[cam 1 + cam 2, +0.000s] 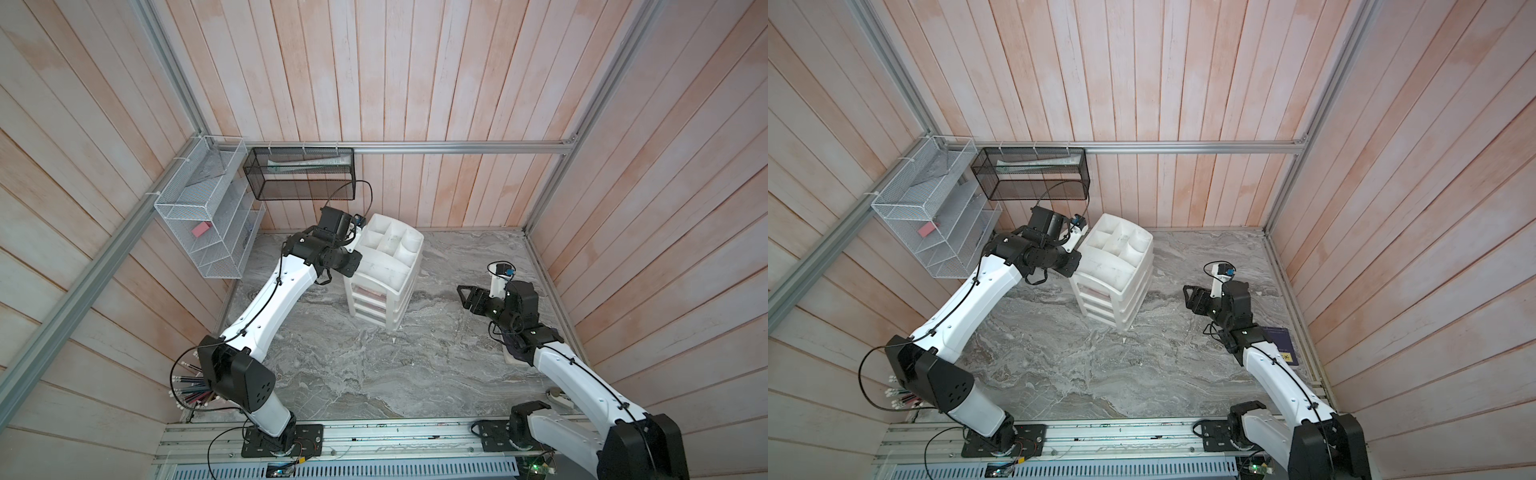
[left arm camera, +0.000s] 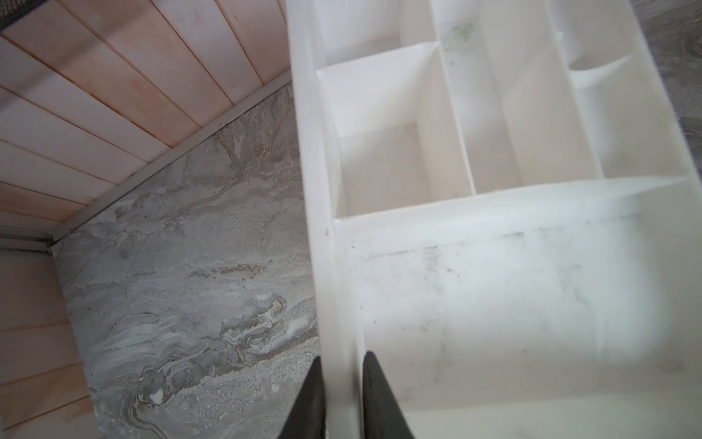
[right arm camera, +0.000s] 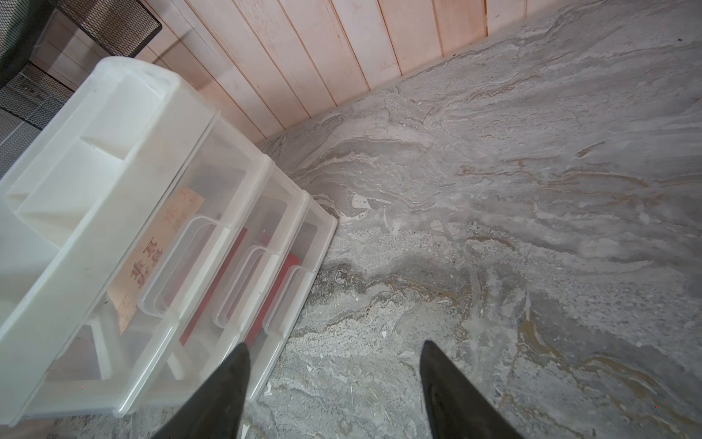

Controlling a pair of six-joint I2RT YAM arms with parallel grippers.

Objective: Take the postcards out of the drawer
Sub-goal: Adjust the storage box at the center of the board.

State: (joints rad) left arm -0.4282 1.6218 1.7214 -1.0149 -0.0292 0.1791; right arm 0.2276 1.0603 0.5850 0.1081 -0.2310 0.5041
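Left arm (image 1: 266,307): stretched across the worktop (image 1: 374,374) to the white drawer unit (image 1: 384,276), with its wrist bent over the unit's near left corner. The left wrist view shows the left fingers (image 2: 309,403) one on each side of the top tray's side wall, nipping it.

Right arm (image 1: 577,374): folded low on the right. The right fingers (image 3: 224,395) are spread wide over bare worktop, well to the right of the drawer fronts and touching nothing.

View differences: the postcards can be read only in the right wrist view. The cream postcard (image 3: 152,251) with brown characters lies in the top drawer (image 3: 212,182). One red postcard (image 3: 232,266) shows behind the middle drawer's front and a second red postcard (image 3: 287,266) behind the bottom drawer's. Through the cloudy plastic I cannot tell exactly which drawer holds each red card. All three drawers are pushed in. In both top views the top drawer shows only a pinkish tint. A navy booklet (image 1: 1281,345) with a yellow label, flat beside the right arm, is clear in a top view only.

Containers: the tray compartments (image 2: 383,167) show scuffed white floors. A white wire rack (image 1: 208,216) on the left wall holds a pink block (image 1: 202,228). A black mesh basket (image 1: 299,174) on the back rail holds papers. Pencils (image 1: 193,390) fan out behind the left arm's base.
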